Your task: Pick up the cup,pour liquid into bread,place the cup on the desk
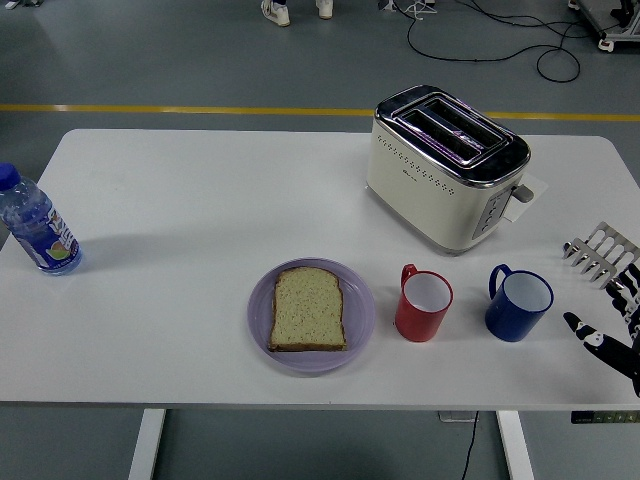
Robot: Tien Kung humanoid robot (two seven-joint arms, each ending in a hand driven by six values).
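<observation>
A slice of bread (309, 309) lies flat on a purple plate (361, 318) near the table's front edge. Right of the plate stands a red cup (422, 304), handle toward the back left. Further right stands a blue cup (518, 304), also upright. My right hand (604, 297) enters at the right edge, fingers spread and holding nothing, a short gap to the right of the blue cup. The left arm does not show.
A cream toaster (445, 167) stands behind the cups at the back right. A plastic water bottle (36, 227) with a blue cap stands at the far left. The white table (190, 200) stretches between bottle and plate.
</observation>
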